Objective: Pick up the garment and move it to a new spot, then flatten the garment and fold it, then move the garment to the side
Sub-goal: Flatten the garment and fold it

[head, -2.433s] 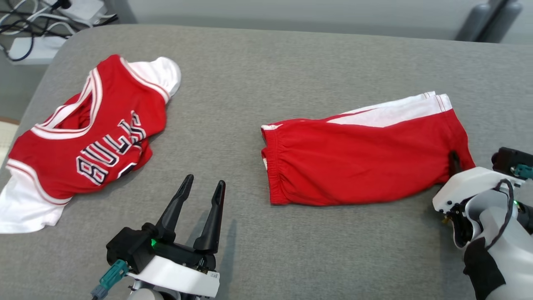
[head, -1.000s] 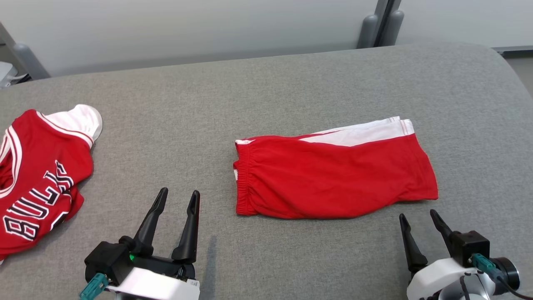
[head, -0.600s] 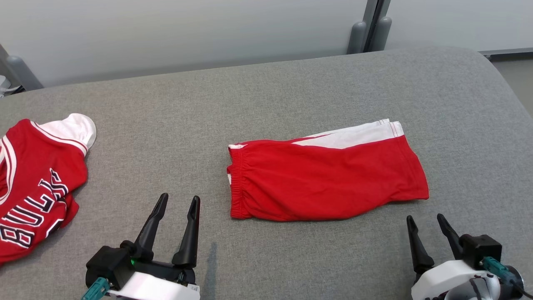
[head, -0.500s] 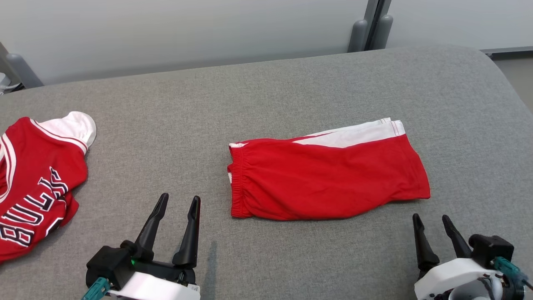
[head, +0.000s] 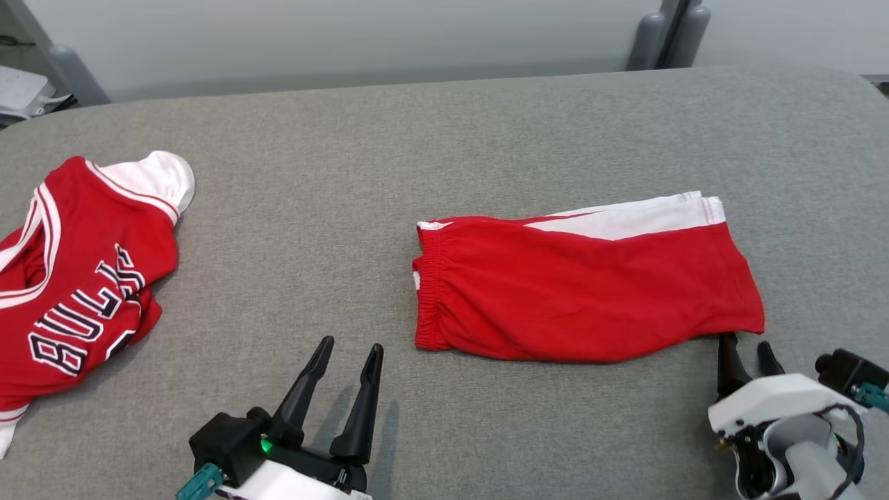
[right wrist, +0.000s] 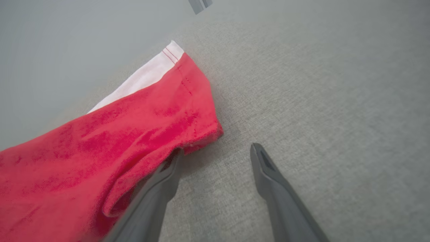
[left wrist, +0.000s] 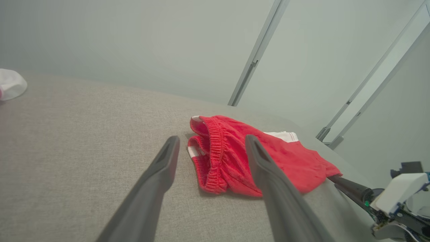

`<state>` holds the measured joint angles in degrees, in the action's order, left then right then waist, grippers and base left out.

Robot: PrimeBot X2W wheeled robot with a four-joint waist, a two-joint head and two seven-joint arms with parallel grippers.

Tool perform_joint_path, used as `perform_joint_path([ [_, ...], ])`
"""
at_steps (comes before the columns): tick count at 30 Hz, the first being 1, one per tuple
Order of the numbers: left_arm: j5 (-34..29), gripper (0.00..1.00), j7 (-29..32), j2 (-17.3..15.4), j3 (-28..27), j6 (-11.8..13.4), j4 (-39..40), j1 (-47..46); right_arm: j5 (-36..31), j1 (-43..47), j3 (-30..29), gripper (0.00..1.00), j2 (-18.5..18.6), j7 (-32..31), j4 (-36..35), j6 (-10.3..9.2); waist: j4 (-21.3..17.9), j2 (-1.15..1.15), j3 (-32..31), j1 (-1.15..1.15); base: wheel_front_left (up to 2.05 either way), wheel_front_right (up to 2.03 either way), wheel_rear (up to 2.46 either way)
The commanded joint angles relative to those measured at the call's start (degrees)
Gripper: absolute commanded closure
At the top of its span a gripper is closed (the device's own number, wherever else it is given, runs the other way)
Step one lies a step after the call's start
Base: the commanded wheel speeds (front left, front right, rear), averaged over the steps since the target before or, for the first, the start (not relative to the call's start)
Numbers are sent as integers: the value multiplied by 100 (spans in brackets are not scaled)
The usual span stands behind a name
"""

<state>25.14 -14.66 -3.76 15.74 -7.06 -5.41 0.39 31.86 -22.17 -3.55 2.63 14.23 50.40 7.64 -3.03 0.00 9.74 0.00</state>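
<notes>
Red shorts [head: 583, 292] with a white side panel lie folded flat in the middle of the grey padded table [head: 444, 139], waistband to the left. My left gripper [head: 351, 344] stands open just short of the waistband corner, which shows between its fingers in the left wrist view as the shorts [left wrist: 231, 151] beyond the gripper [left wrist: 212, 137]. My right gripper [head: 745, 341] is open at the shorts' near right hem corner. In the right wrist view the gripper [right wrist: 216, 148] has its left fingertip against the edge of the shorts [right wrist: 100, 141]; nothing is held.
A red and white jersey [head: 90, 278] with dark lettering lies crumpled at the table's left end; its white sleeve [left wrist: 10, 89] shows far left in the left wrist view. A pale wall and metal posts [head: 667, 31] stand behind the table.
The head camera has shifted, so the whole picture slid right. My right gripper has moved forward to the shorts' hem corner. The left gripper stays open near the waistband.
</notes>
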Motion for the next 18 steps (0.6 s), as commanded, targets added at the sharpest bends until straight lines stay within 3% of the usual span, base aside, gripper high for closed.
perform_joint_path([
  [1,146,0,-33,-93,-92,-43,115,-286,87,-272,110,0,25,76,35,-15,78,0,57,0,0,0,0],
  [9,402,0,-33,-341,92,-43,29,-453,319,-905,19,0,25,76,833,-15,303,0,155,0,0,0,0],
  [15,417,0,-34,-368,122,-43,-1,-455,193,-907,-240,0,29,77,1017,-15,382,0,135,0,0,0,0],
  [18,424,0,-34,-383,139,-43,0,-431,-41,-781,-655,0,123,77,921,-15,370,0,109,0,0,0,0],
])
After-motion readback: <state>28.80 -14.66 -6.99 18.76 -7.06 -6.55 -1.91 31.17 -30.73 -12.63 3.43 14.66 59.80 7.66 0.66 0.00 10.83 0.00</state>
